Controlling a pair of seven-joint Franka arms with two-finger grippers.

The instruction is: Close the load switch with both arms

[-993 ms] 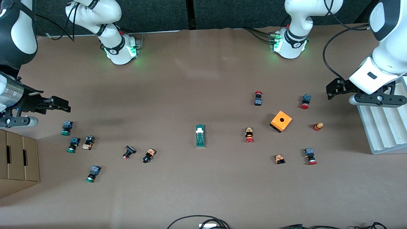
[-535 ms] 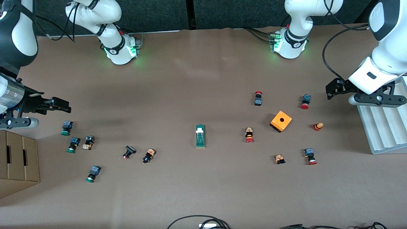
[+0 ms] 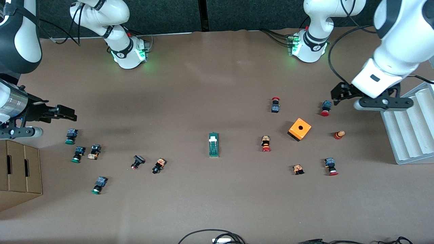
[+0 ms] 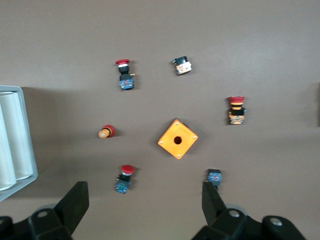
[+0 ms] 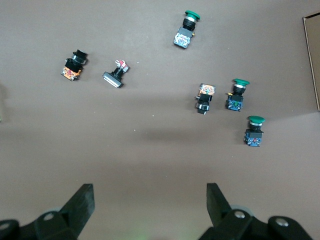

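Brown table (image 3: 210,203), dark backdrop (image 3: 237,13)

The load switch (image 3: 213,145) is dark green with a white lever piece. An orange box (image 3: 299,129) (one dark round hole in its top) sits on the brown table (image 3: 203,84). Nearby push-buttons (image 3: 325,108) have red caps; others (image 3: 71,136) are green-capped. The grooved tray (image 3: 408,132) is pale grey.
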